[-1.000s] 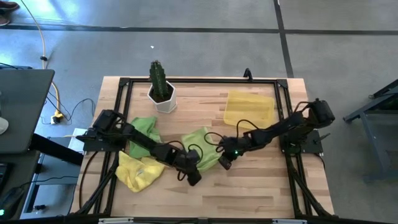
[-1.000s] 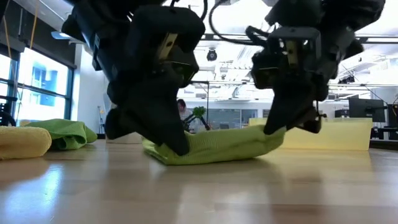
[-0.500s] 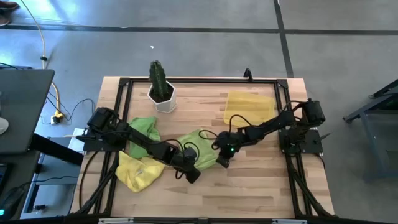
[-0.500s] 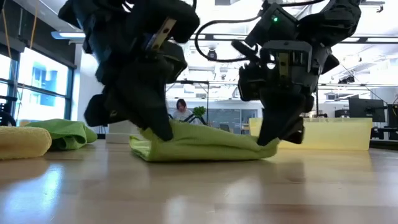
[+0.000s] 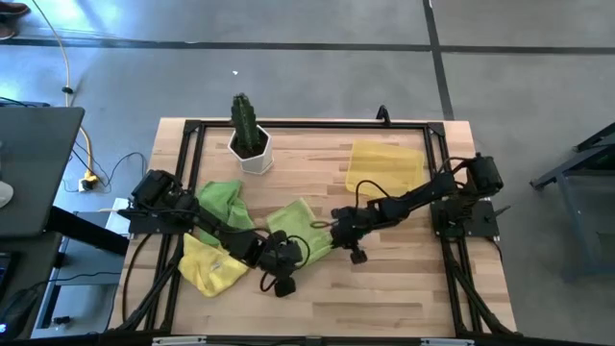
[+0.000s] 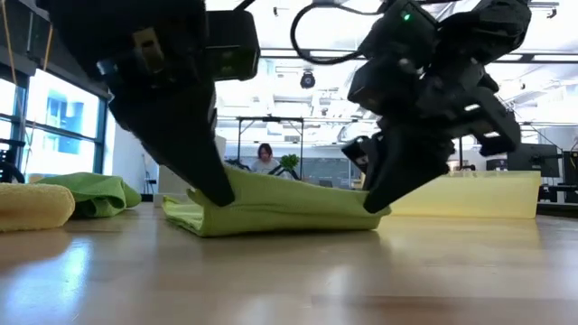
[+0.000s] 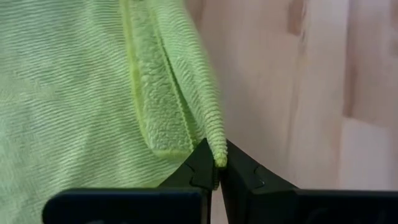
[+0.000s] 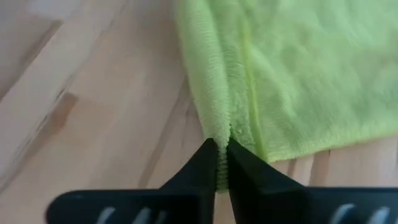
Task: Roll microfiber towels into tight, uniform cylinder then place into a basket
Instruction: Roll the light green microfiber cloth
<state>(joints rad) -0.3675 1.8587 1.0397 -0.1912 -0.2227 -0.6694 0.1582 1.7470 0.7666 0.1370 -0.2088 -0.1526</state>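
A lime green towel [image 5: 296, 229] lies folded on the table's middle, also in the low view [image 6: 271, 209]. My left gripper [image 5: 276, 258] is shut on its near left corner, and my right gripper [image 5: 335, 234] is shut on its near right corner. A second lime green towel [image 5: 222, 199] lies bunched at the left, and a yellow towel [image 5: 211, 268] lies bunched nearer the front. The translucent yellow basket [image 5: 384, 165] stands at the far right. My left gripper pinches a folded edge of the green towel at its corner [image 7: 211, 142] between its two fingertips, slanting down from the near left. The corner is raised a little; the rest lies on the table. My right gripper pinches a folded edge of the towel at its other near corner [image 8: 217, 132] between its two fingertips, slanting down from the right. That corner is raised a little [image 6: 368, 204]; the towel's underside rests on the table.
A white pot with a green cactus [image 5: 250, 142] stands at the far left. A black frame [image 5: 307, 125] runs along the table's edges. Bare wood [image 5: 384, 288] lies in front of the towel and to the right.
Both grippers have gone a little to the left, still shut on the green towel. The towel has slid left along the table with them, staying folded, its near corners held a little off the wood.
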